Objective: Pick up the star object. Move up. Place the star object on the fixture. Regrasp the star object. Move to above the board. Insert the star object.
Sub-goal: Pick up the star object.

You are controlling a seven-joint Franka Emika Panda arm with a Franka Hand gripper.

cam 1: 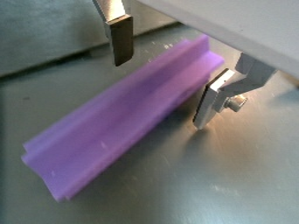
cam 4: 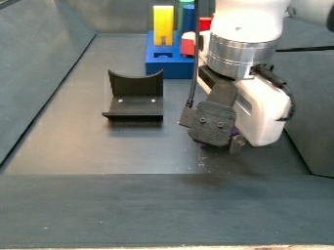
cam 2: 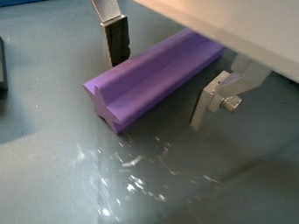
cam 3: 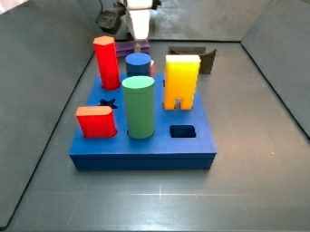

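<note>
Pincer open, low over floor, star object lying between fingers

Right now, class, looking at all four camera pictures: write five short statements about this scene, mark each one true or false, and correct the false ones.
1. The star object lies flat on the floor. True.
2. The gripper is shut on the star object. False: in both wrist views its fingers straddle the purple prism with gaps on either side; it is open.
3. The fixture holds the star object. False: the fixture is empty, standing apart from the gripper in a side view.
4. A green cylinder stands upright in the board. True.
5. The yellow arch block lies on the floor beside the board. False: it stands on the board.
</note>
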